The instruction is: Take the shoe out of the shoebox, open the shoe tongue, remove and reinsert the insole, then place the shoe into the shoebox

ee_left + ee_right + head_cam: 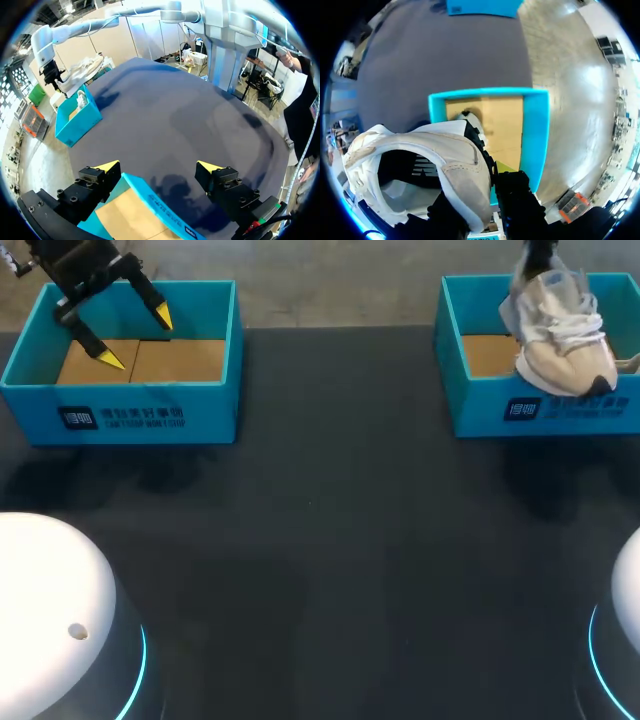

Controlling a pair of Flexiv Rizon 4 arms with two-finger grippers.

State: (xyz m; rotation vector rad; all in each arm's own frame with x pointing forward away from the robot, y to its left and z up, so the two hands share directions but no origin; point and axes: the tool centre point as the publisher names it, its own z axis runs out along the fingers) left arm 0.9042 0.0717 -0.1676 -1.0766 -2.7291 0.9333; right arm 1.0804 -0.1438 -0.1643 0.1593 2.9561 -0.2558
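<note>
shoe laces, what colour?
White laces on a cream-and-white shoe; the head view shows them best.

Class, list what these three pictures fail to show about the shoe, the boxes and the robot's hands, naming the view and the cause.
- Insole: inside the shoe; head view shows only its outside, right wrist view a dark opening.
- Right hand: head view, behind the shoe; right wrist view, mostly under the heel.
- Right box floor: partly covered by the shoe in both.
- Left box: left wrist view, cut off by the edge beneath the left hand.
</note>
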